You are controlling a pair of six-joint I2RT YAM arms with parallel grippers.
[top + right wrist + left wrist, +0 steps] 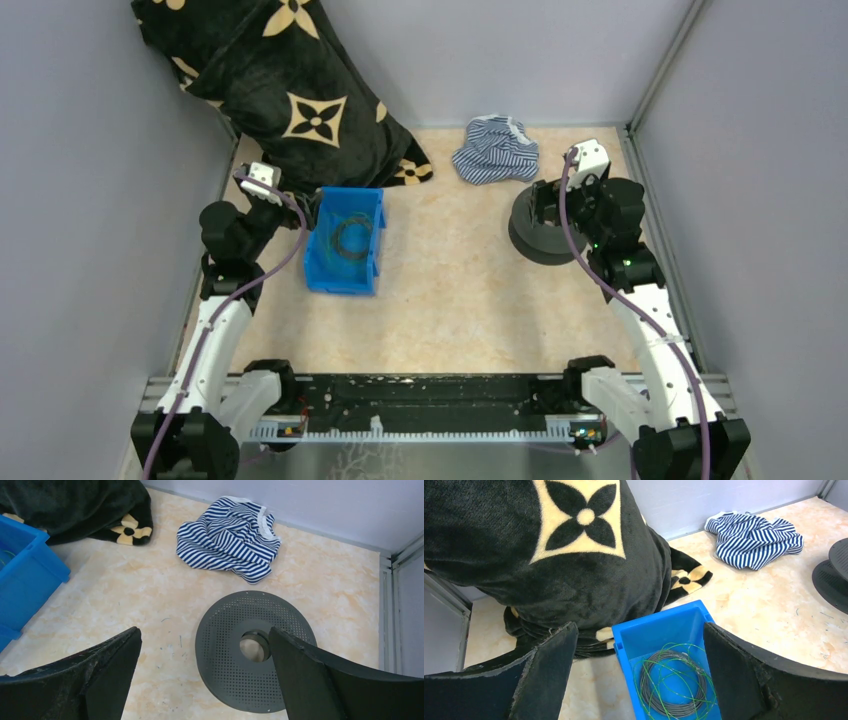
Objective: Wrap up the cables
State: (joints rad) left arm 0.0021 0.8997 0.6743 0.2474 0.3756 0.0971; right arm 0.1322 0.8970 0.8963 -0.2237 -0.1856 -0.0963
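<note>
The cables (pixel 676 685) are a small coil of thin grey wire with loose green loops, lying in a blue bin (pixel 659 630). They also show in the top view (pixel 350 238), inside the bin (pixel 345 283) at left centre. My left gripper (pixel 639 627) is open and empty, held by the far end of the bin with the coil between its fingers in view. In the top view it (pixel 285 205) is just left of the bin. My right gripper (pixel 204 632) is open and empty above a perforated dark round spool (pixel 250 680) on the right (pixel 540 240).
A black blanket with tan flower marks (pixel 290 100) is heaped at the back left, touching the bin's far end. A blue-and-white striped shirt (pixel 495 150) lies crumpled at the back centre. Grey walls close in the sides and back.
</note>
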